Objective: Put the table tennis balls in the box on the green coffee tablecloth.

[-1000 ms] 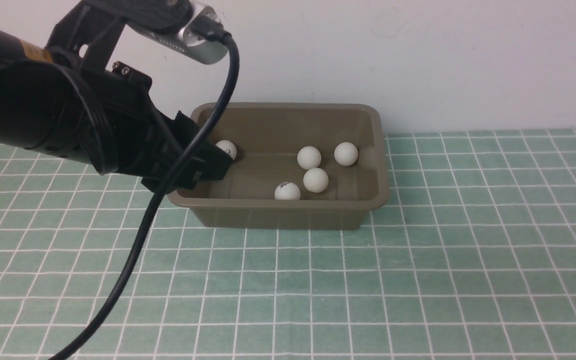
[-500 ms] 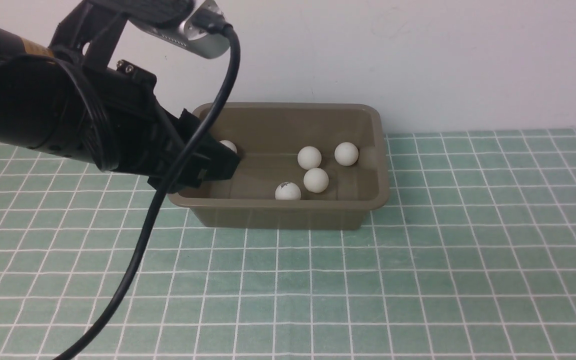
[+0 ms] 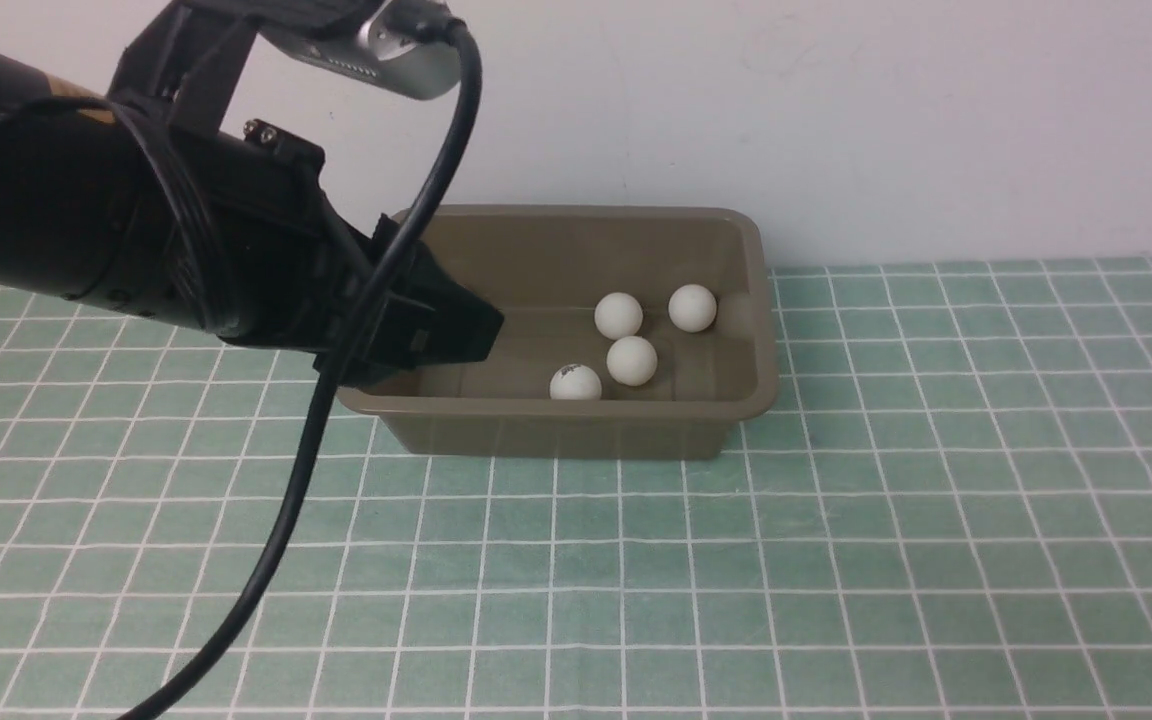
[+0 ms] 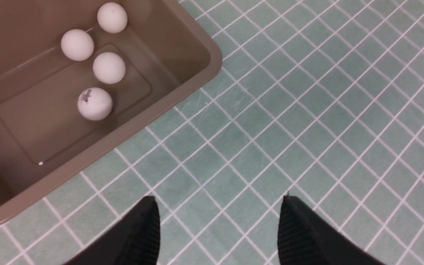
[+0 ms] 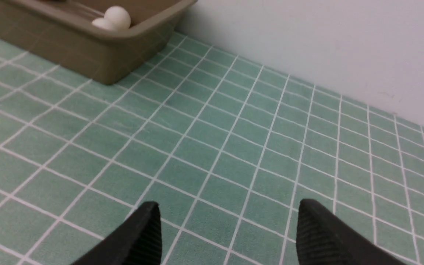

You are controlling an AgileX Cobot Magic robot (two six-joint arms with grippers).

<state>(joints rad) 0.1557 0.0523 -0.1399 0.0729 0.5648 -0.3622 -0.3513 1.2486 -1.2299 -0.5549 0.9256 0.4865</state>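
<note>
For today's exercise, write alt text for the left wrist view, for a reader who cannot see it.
An olive-brown box sits on a mint-green checked tablecloth, holding four white table tennis balls in full view and a fifth cut off at the picture's edge. The left gripper hangs open and empty above bare cloth beside the box.

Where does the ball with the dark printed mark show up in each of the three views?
Front view: printed ball in the box, against its near wall.
Left wrist view: printed ball on the box floor, nearest the rim of four.
Right wrist view: cannot tell; two balls peek over the rim, no mark visible.
Shared landmark: the box's rounded corner.
</note>
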